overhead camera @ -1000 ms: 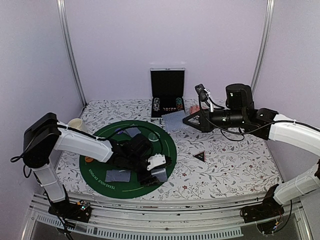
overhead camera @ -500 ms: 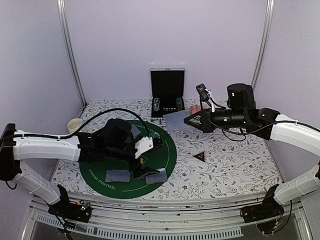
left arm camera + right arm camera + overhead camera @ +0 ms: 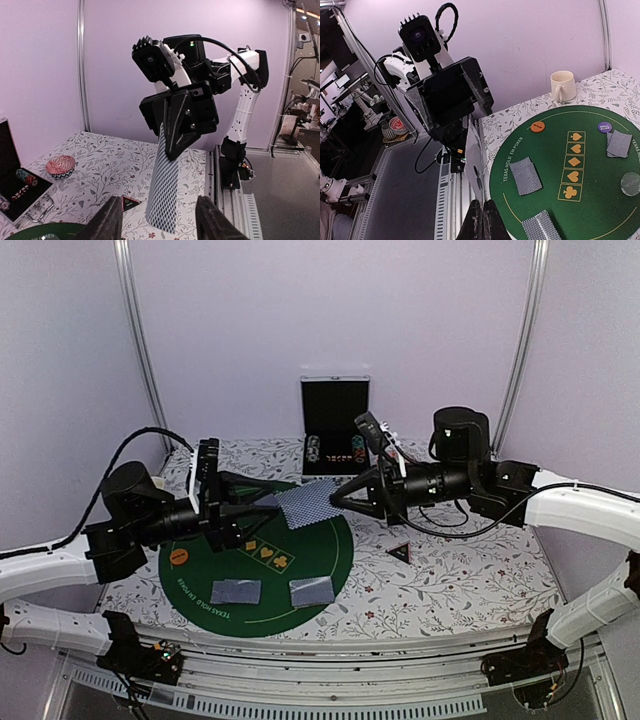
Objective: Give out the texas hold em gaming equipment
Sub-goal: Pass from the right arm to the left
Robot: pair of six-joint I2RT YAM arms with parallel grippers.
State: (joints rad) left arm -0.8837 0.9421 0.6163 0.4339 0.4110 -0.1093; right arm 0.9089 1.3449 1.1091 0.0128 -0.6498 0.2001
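My right gripper [image 3: 335,498] [image 3: 482,220] is shut on the edge of a blue-backed card [image 3: 305,503] [image 3: 475,160] and holds it in the air over the green mat [image 3: 330,550]. My left gripper [image 3: 270,506] [image 3: 159,225] faces it, open, with the card's free end [image 3: 165,195] between its fingers [image 3: 107,222], not touching. Two cards [image 3: 235,591] [image 3: 311,589] lie face down at the mat's front, and a third [image 3: 619,143] lies by a dark blue disc [image 3: 604,127]. An orange disc [image 3: 178,557], a pale disc [image 3: 631,183] and the black triangular marker [image 3: 400,552] also show.
An open black case [image 3: 335,425] with more discs stands at the back. A white mug [image 3: 563,86] stands off the mat's left edge, hidden by my left arm in the top view. A red patterned bowl [image 3: 60,166] sits near the case.
My left gripper rose from the mat's front, leaving a card there, and turned to face the right gripper. My right gripper carried its card left, over the mat.
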